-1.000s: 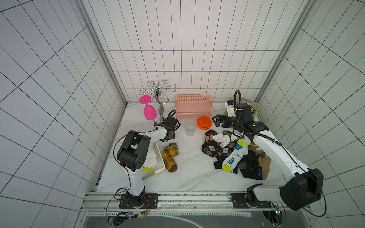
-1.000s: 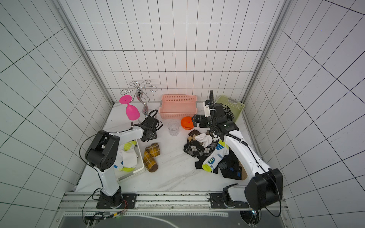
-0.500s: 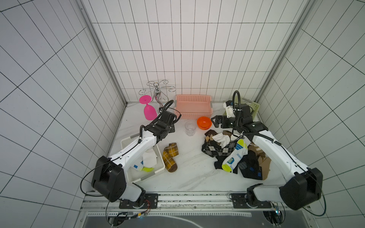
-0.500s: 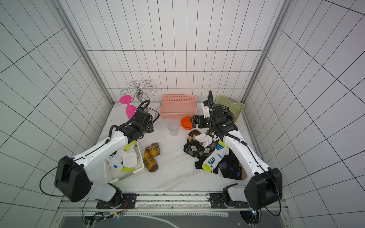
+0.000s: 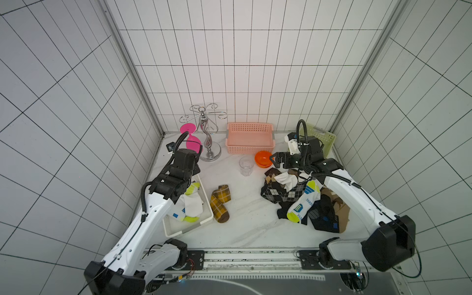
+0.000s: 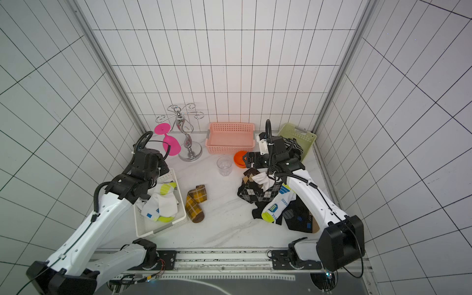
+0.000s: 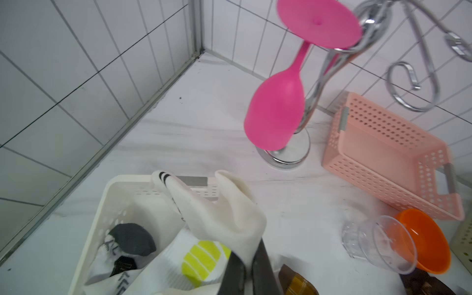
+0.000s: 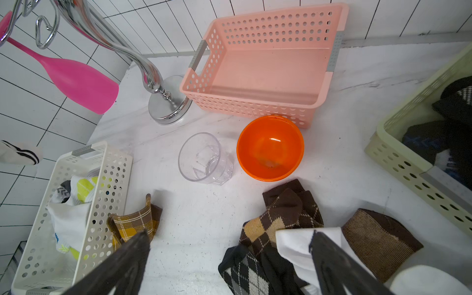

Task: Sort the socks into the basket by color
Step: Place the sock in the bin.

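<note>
The left gripper point(image 7: 246, 258) has swung left to the white basket point(image 7: 112, 184)'s far end, clamped on a white sock point(image 7: 224, 209). It should release low, inside the rim. The right gripper point(image 8: 229, 235)'s jaws stand apart.

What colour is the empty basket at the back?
The basket is salmon pink, clearest in the right wrist view.

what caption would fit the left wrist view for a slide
The left gripper, shut on a white sock, above the white basket holding other white socks; pink basket beyond

top: overhead, facing down, far | wrists: close, low, both show pink basket point(image 7: 383, 184) point(image 8: 255, 107)
</note>
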`<action>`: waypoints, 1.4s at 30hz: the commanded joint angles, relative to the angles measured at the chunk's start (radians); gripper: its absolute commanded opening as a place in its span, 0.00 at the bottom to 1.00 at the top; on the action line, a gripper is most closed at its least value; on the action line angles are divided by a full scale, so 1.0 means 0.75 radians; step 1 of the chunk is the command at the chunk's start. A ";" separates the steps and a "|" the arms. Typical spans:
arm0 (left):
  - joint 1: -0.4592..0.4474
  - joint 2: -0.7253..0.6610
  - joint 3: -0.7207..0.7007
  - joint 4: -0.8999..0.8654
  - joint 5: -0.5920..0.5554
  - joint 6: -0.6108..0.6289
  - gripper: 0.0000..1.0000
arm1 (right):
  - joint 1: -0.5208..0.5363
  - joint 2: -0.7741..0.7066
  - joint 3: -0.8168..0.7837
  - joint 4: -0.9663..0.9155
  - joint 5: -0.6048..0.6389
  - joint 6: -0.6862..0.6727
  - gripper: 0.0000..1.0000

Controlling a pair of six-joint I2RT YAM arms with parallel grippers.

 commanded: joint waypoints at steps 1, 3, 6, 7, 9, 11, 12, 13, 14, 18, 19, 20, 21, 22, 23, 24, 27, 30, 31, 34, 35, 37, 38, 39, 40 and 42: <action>0.124 0.026 -0.075 -0.027 0.053 -0.020 0.00 | 0.017 0.003 -0.068 0.012 -0.017 -0.024 0.99; 0.196 0.048 -0.112 -0.010 0.059 -0.013 0.00 | 0.016 -0.008 -0.076 0.011 -0.013 -0.026 0.99; 0.296 0.093 -0.166 0.009 0.061 0.016 0.00 | 0.016 -0.020 -0.088 0.007 0.001 -0.030 1.00; 0.327 0.110 -0.179 0.009 0.086 0.018 0.00 | 0.016 -0.025 -0.091 0.005 0.006 -0.032 1.00; 0.378 0.150 -0.203 0.011 0.150 0.036 0.00 | 0.016 -0.034 -0.098 0.003 0.019 -0.036 1.00; 0.381 0.204 -0.221 0.019 0.167 0.030 0.00 | 0.015 -0.035 -0.100 0.003 0.024 -0.037 0.99; 0.381 0.233 -0.235 0.041 0.184 0.029 0.00 | 0.015 -0.033 -0.101 0.003 0.022 -0.036 1.00; 0.379 0.257 -0.247 0.068 0.202 0.023 0.00 | 0.015 -0.032 -0.100 0.003 0.020 -0.036 0.99; 0.381 0.284 -0.263 0.098 0.218 0.013 0.00 | 0.016 -0.031 -0.099 0.003 0.018 -0.036 1.00; 0.374 0.361 -0.292 0.202 0.258 0.008 0.00 | 0.017 -0.027 -0.096 0.002 0.022 -0.039 0.99; 0.364 0.373 -0.290 0.219 0.252 0.014 0.00 | 0.015 -0.029 -0.099 0.002 0.022 -0.038 1.00; 0.351 0.388 -0.289 0.228 0.244 0.020 0.00 | 0.016 -0.029 -0.101 0.003 0.024 -0.038 1.00; 0.343 0.399 -0.286 0.233 0.245 0.022 0.00 | 0.016 -0.030 -0.103 0.002 0.025 -0.038 0.99; 0.337 0.408 -0.286 0.241 0.257 0.026 0.02 | 0.015 -0.029 -0.105 0.003 0.026 -0.040 1.00; 0.329 0.414 -0.287 0.249 0.271 0.030 0.07 | 0.016 -0.027 -0.104 0.000 0.026 -0.038 0.99; 0.317 0.411 -0.293 0.257 0.277 0.031 0.16 | 0.016 -0.027 -0.101 -0.001 0.026 -0.040 0.99; 0.289 0.390 -0.302 0.273 0.275 0.030 0.39 | 0.016 -0.013 -0.092 -0.005 0.026 -0.040 1.00; 0.283 0.362 -0.300 0.263 0.272 0.030 0.50 | 0.016 -0.003 -0.085 -0.011 0.024 -0.042 0.99; 0.282 0.351 -0.301 0.260 0.276 0.030 0.52 | 0.016 0.001 -0.083 -0.011 0.022 -0.043 0.99; 0.272 0.309 -0.288 0.235 0.267 0.033 0.55 | 0.016 0.009 -0.077 -0.016 0.026 -0.042 1.00; 0.268 0.291 -0.281 0.226 0.261 0.036 0.56 | 0.016 0.011 -0.076 -0.016 0.026 -0.040 1.00; 0.261 0.253 -0.263 0.225 0.277 0.075 0.56 | 0.016 0.017 -0.070 -0.021 0.028 -0.040 1.00; 0.257 0.241 -0.251 0.225 0.281 0.090 0.56 | 0.016 0.020 -0.071 -0.025 0.032 -0.041 0.99; 0.252 0.230 -0.232 0.216 0.279 0.097 0.56 | 0.016 0.025 -0.068 -0.029 0.042 -0.037 0.99; 0.242 0.221 -0.212 0.205 0.273 0.110 0.57 | 0.016 0.029 -0.069 -0.038 0.050 -0.035 1.00; 0.212 0.208 -0.172 0.190 0.248 0.140 0.58 | 0.016 0.042 -0.069 -0.055 0.062 -0.028 0.99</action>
